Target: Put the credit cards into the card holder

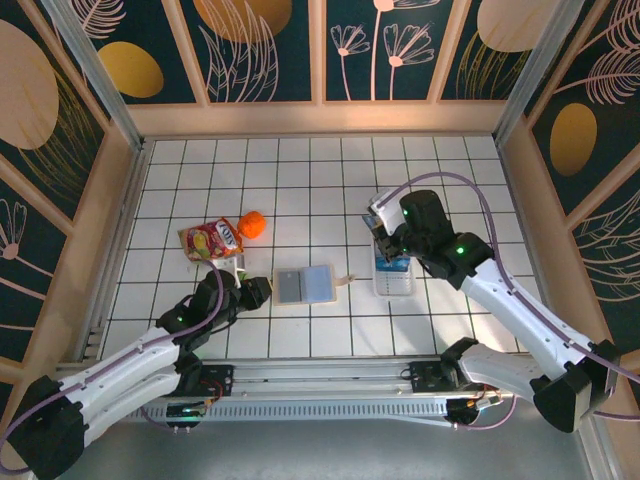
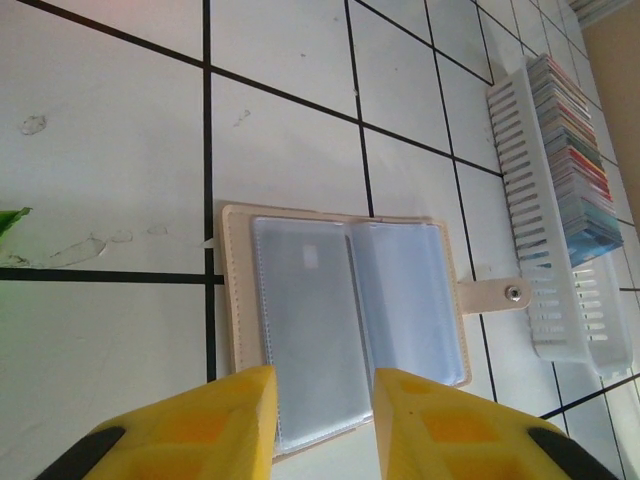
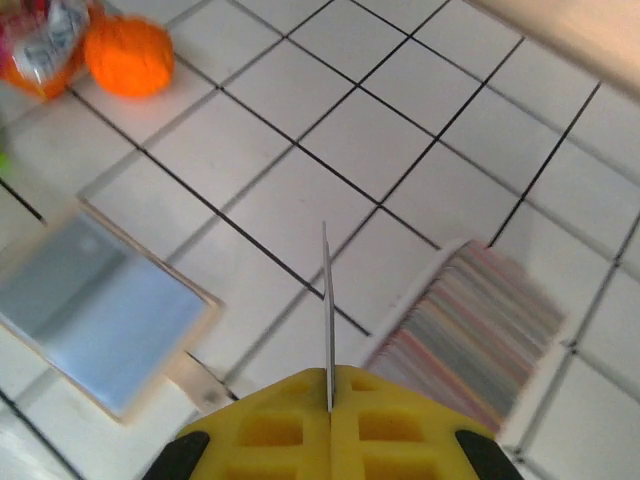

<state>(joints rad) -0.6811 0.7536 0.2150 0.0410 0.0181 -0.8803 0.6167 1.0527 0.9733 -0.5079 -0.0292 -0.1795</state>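
Right end effector [image 3: 329, 378] was clenched on one credit card [image 3: 326, 290], and I saw that card edge-on, standing upright between the yellow fingers [image 3: 290, 420]. It hung over bare tile between the white tray [image 1: 382, 287] and the card holder [image 1: 304, 285]. The rest of the credit cards [image 3: 480, 335] stood packed on edge in the tray, filling its far part.

The card holder lay spread open and flat on the bench [image 1: 300, 170], clear sleeves up. Its snap tab [image 2: 495, 293] pointed at the tray's slotted wall [image 2: 520, 200], with a strip of tile between them. My left end effector [image 2: 322, 378] was released, fingers apart and empty, with the holder's near edge showing in the gap between them.

For room, I had open tile all along the back, right up to the wooden rails. On the left side a snack pouch [image 1: 210, 240] and an orange ball [image 1: 252, 225] sat touching each other, just behind the left arm and apart from the holder.

As for writing, the pouch carried large white print, which I could read only in part. The cards in the tray [image 2: 575, 150] showed only coloured edges, except for the blue face of the nearest one.
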